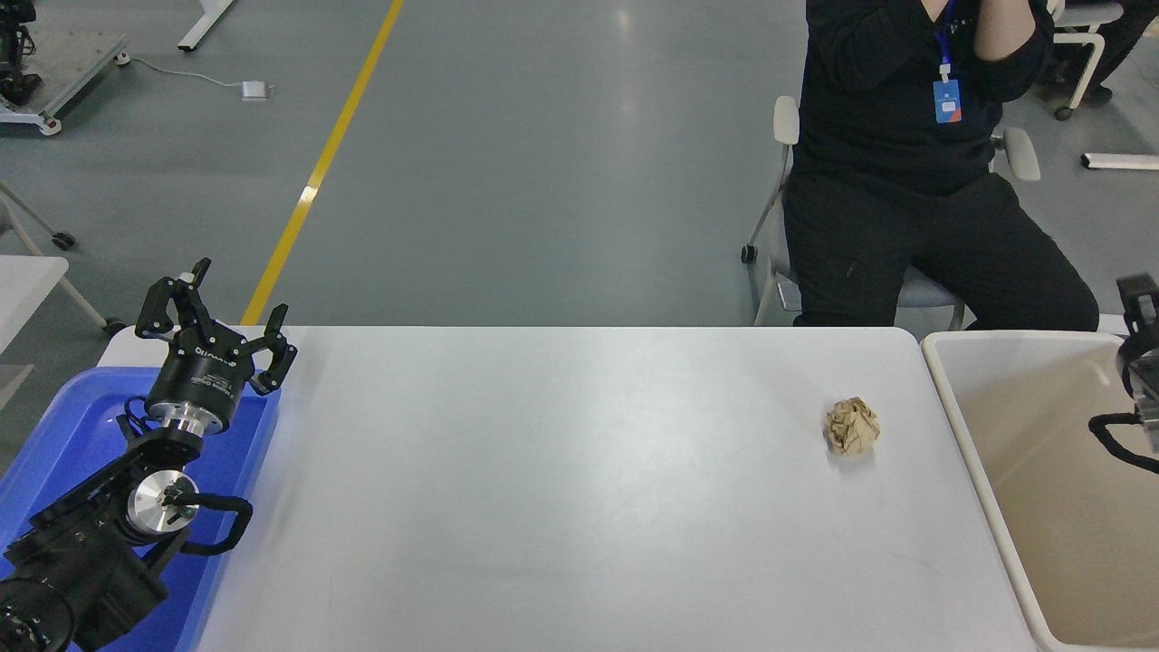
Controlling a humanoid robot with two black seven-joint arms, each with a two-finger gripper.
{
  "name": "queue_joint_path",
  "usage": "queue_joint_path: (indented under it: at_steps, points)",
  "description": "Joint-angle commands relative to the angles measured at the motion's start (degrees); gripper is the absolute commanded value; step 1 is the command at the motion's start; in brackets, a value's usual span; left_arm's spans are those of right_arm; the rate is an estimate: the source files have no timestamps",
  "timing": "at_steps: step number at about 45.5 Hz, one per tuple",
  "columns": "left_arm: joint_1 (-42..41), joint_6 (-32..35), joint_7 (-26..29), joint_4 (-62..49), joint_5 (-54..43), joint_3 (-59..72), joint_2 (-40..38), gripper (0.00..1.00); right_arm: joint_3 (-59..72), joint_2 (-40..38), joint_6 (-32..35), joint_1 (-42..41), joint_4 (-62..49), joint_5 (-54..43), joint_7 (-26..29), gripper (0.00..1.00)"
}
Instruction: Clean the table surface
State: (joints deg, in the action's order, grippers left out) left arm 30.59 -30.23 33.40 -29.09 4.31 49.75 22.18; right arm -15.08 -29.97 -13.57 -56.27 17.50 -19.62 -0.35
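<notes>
White table surface, crumpled tan paper ball toward right side, blue tray at left edge

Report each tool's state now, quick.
Left tool: open, empty, parked above the blue tray.
Right tool: at the right edge over the beige bin, state cannot be told.

We see bright, even overhead light; soft glare on large smooth white tabletop; sharp focus, faint shadows.
</notes>
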Motion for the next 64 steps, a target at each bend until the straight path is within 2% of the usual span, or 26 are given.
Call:
queue_joint_path:
  at_steps: [1, 6, 12, 24, 34, 48, 64]
  points:
    - [0.0, 0.0, 0.0, 0.0, 0.0, 0.0, 0.1, 1.0, -14.9, -5.1, 0.5, -5.3, 15.9, 0.0, 0.0, 0.99]
    - [0.0, 0.0, 0.0, 0.0, 0.0, 0.0, 0.0, 1.0, -21.3, -5.6, 1.4, -5.2, 21.9, -0.1, -0.3, 0.99]
    - [0.0, 0.0, 0.0, 0.0, 0.0, 0.0, 0.0, 1.0, -25.4, -5.1, 4.6, -4.7, 22.9, -0.1, -1.8, 0.99]
    - [0.0, 0.0, 0.0, 0.0, 0.0, 0.0, 0.0, 1.0, -31.1, -1.3, 9.7, 2.6, 23.2, 0.0, -17.7, 0.99]
    - [0.0, 0.0, 0.0, 0.0, 0.0, 0.0, 0.1, 1.0, -32.2, 2.9, 11.3, 9.5, 23.2, 0.0, -24.0, 0.99]
    - [0.0, -0.1, 0.0, 0.0, 0.0, 0.0, 0.0, 1.0, -36.1, 10.7, 10.9, 18.5, 22.1, 0.0, -26.5, 0.99]
    - [0.0, 0.0, 0.0, 0.0, 0.0, 0.0, 0.0, 1.0, -36.1, 14.2, 11.0, 24.6, 20.1, 0.0, -29.4, 0.99]
